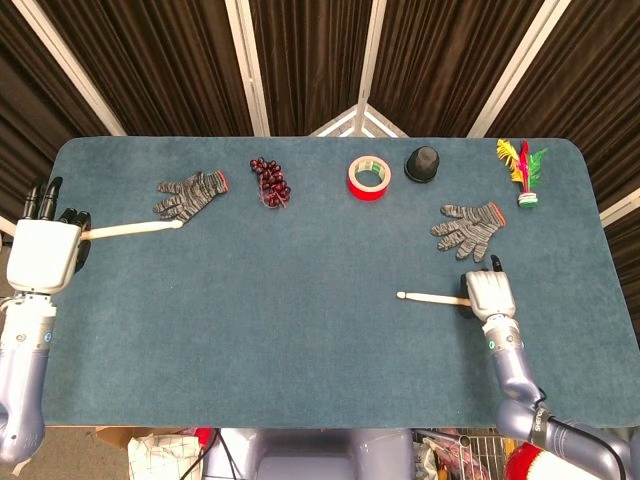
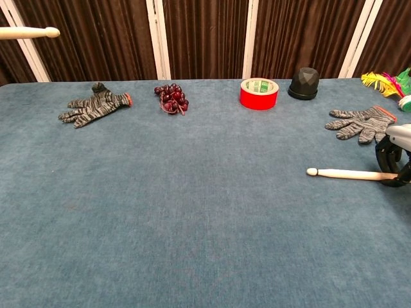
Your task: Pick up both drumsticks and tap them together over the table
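- Head view: no words can be read on the red tape roll (image 1: 368, 177).
- The left hand (image 1: 44, 252) sits at the table's (image 1: 300, 330) left edge, fingers wrapped around one drumstick (image 1: 133, 228) that points toward a gray glove (image 1: 192, 193).
- The right hand (image 1: 490, 293) grips the other drumstick (image 1: 432, 297) near the second glove (image 1: 470, 228).
- Chest view: the tape's label is too small to read.
- The right hand's fingers (image 2: 387, 153) curl around its stick's end, tip just above the cloth.

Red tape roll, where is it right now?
The red tape roll stands at the table's far edge, between the grapes and the black cap.
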`<state>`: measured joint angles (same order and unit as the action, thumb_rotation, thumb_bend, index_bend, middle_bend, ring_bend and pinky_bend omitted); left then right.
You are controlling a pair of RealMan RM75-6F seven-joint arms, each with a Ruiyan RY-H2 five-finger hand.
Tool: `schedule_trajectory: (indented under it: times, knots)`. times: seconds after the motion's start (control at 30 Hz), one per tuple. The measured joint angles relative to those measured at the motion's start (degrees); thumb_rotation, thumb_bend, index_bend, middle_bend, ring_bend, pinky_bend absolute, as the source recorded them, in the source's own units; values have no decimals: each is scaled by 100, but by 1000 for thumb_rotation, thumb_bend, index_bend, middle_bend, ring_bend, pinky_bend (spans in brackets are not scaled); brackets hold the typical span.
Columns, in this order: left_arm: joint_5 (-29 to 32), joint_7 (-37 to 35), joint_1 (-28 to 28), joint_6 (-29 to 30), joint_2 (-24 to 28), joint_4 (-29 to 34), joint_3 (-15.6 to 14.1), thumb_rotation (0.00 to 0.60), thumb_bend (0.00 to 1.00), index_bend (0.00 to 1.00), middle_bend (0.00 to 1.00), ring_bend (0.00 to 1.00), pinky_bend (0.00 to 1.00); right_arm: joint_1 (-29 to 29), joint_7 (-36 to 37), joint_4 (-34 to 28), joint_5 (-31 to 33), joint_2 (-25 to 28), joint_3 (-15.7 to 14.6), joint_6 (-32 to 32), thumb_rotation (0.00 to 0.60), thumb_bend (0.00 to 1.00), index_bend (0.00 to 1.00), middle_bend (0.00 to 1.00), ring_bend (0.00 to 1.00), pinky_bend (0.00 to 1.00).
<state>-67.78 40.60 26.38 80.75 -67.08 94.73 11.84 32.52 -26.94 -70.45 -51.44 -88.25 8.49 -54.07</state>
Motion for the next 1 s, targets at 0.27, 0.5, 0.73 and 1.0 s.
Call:
schedule_trajectory:
  times: [0.27,0.5,0.73,1.0]
  knots:
    - [0,16,5,-2,-22,-2,-4,600,526,625,570,66,0,-2,98,-21,-104,44,-34,68,600,332,599,621,393,12]
    - [8,0,-6,12,-8,0,6,600,527,626,570,66,0,-2,175,-28,-229,58,-63,81,600,338,606,642,408,12]
    - [25,-74,-15,-17,-4,-46,5,600,527,625,570,66,0,-8,302,-63,-456,100,-85,32,600,339,611,642,409,12]
    - [8,-111,-20,-13,7,-57,10,600,527,625,570,66,0,-28,545,-86,-774,179,-104,-43,600,340,618,643,415,12]
